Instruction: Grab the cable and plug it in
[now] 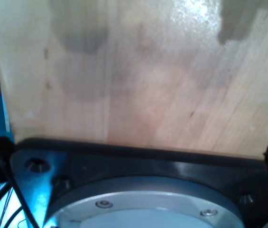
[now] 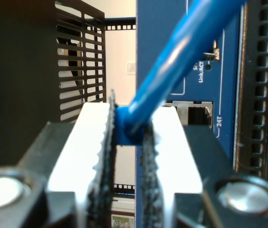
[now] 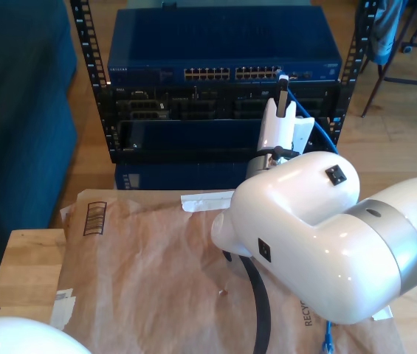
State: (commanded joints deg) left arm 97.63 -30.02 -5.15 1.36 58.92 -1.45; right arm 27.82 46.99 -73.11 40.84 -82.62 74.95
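Two ribbed pads (image 2: 106, 142) pinch round blue cable (image 2: 181, 61) — slack.

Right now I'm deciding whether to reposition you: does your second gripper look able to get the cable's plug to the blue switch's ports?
Probably yes. My second gripper holds the bright blue network cable right before the blue network switch, with nothing between.

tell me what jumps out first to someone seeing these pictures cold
The bright blue cable pinched in my second gripper, right in front of the blue network switch at the top of the rack in the exterior view. Next, the big white arm filling the exterior view's right, above the brown paper on the table.
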